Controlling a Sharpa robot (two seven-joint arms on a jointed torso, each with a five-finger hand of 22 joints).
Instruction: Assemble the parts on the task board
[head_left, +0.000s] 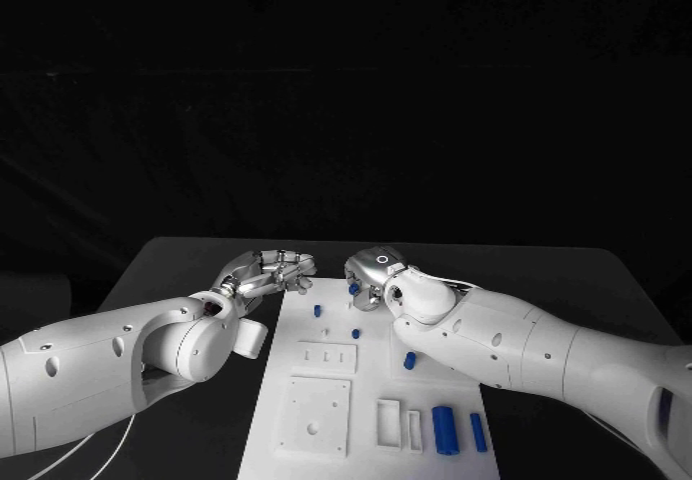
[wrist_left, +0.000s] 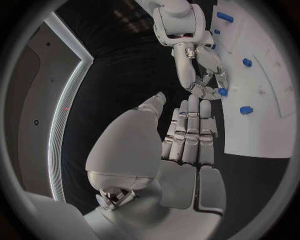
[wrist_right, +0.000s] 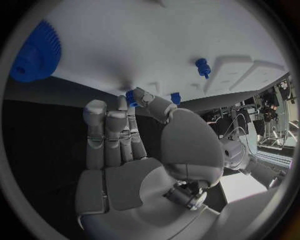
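White plate task board (head_left: 325, 400) lies flat in the middle of the black table (head_left: 577, 270), running from the near edge toward the far side, with square and oblong recesses moulded into its near half. Small blue parts rest on it: two blue cylinders (head_left: 446, 429) lie side by side near the right near corner, and short blue pegs (head_left: 358, 332) stand further up. The white left arm's silver hand (head_left: 270, 273) hovers at the board's far left corner, fingers straight and held together with nothing in them. The right hand (head_left: 372, 281) sits at the board's far end, thumb and a fingertip pinching a small blue peg (wrist_right: 131, 97) there, the other fingers extended.
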